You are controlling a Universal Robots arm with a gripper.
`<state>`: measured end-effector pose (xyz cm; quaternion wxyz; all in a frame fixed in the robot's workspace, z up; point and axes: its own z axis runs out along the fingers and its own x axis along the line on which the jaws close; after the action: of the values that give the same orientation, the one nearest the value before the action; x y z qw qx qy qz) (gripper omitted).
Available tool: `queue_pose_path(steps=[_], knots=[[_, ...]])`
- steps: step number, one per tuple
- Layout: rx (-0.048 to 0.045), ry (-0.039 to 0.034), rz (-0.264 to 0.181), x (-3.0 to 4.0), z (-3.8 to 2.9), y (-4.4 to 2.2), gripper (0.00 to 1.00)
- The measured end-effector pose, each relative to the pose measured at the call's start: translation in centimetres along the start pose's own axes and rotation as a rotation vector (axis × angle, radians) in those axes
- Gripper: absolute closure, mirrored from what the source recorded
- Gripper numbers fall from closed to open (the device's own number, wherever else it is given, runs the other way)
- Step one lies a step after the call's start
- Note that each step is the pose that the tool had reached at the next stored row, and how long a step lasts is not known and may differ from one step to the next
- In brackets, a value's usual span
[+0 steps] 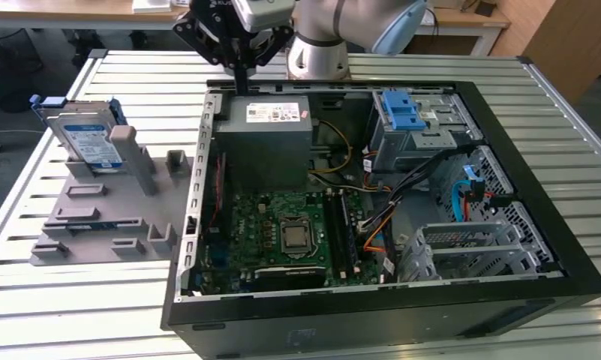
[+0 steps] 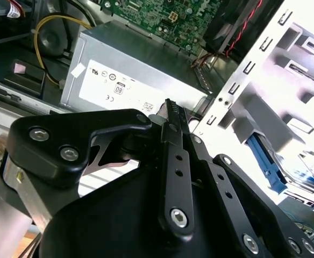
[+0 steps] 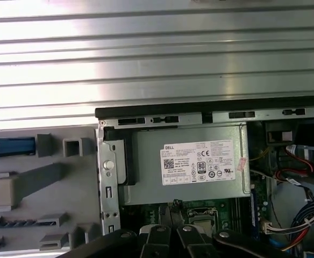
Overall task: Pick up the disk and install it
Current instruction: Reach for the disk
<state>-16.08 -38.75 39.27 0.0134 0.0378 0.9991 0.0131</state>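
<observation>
The disk (image 1: 88, 141), a silver-grey drive with a white-and-blue label in a blue bracket, stands tilted on edge in a grey fixture (image 1: 100, 214) at the exterior view's left, outside the computer case. Its blue bracket edge shows in both wrist views (image 2: 269, 164) (image 3: 9, 146). My gripper (image 1: 241, 84) hangs over the case's far wall, above the grey power supply box (image 1: 270, 131), well to the right of the disk. Its fingers (image 2: 170, 115) are pressed together, shut with nothing between them, and they also show in the first wrist view (image 3: 174, 207).
The open black computer case (image 1: 540, 225) lies on a slatted metal table (image 1: 40, 300). Inside are a green motherboard (image 1: 280, 232), cables, a drive cage with a blue ribbed latch (image 1: 404, 112) and a metal cage (image 1: 476, 244) near the front right.
</observation>
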Motion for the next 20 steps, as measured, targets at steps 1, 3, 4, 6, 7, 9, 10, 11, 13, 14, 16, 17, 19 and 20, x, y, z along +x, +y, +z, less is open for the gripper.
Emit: queue_pose_path(steps=[1,3,4,6,7,9,10,11,13,14,16,17,19,20], knots=[[0.0001,0.0000,0.000,0.11,0.00,0.04,0.89],[0.0001,0.0001,0.000,0.30,0.00,0.10,0.89],[0.0000,0.0000,0.000,0.40,0.00,0.12,0.89],[-0.0001,-0.0001,0.000,0.59,0.01,0.17,0.89],[0.0000,-0.0001,0.000,0.69,0.01,0.20,0.89],[-0.0001,-0.0001,0.000,0.89,0.01,0.24,0.89],[-0.0001,-0.0001,0.000,0.99,0.01,0.26,0.89],[0.0000,-0.0001,0.000,1.08,0.01,0.28,0.89],[0.0000,0.0000,0.000,2.11,0.01,0.49,0.89],[0.0000,0.0000,0.000,2.20,0.01,0.52,0.89],[0.0000,0.0000,0.000,2.39,0.01,0.56,0.89],[0.0000,-0.0001,0.000,2.48,0.02,0.59,0.89],[0.0000,-0.0001,0.000,2.80,0.02,0.66,0.89],[0.0000,-0.0001,0.000,2.89,0.02,0.69,0.89]])
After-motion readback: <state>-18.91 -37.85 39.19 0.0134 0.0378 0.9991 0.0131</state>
